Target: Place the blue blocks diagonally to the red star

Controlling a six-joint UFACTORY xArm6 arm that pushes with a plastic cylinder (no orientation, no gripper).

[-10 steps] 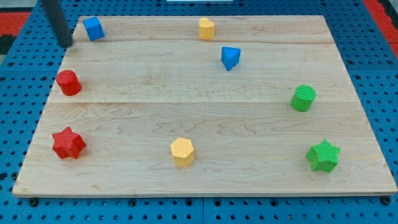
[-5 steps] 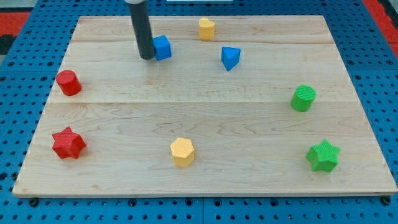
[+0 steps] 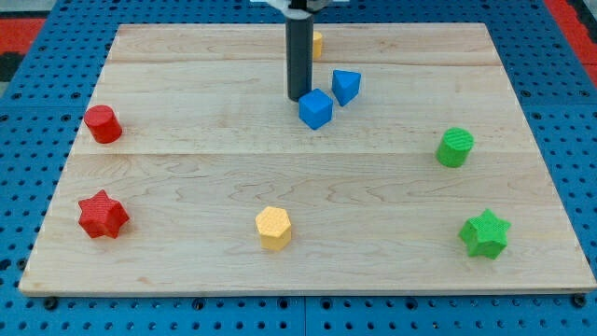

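Note:
A red star [image 3: 103, 215] lies at the board's lower left. A blue cube [image 3: 316, 108] sits at the upper middle, and a blue triangular block [image 3: 346, 86] sits just to its upper right, close to it or touching. My tip [image 3: 298, 97] rests on the board against the cube's upper left side. The rod rises straight up from there and leaves the view at the top.
A red cylinder [image 3: 103, 124] is at the left edge. A yellow block [image 3: 316, 43] is partly hidden behind the rod at the top. A yellow hexagon [image 3: 273, 228] is at the lower middle. A green cylinder [image 3: 455, 147] and a green star [image 3: 485, 233] are at the right.
My tip has swept from the board's upper left corner to the upper middle, pushing the blue cube right and down until it sits beside the blue triangular block.

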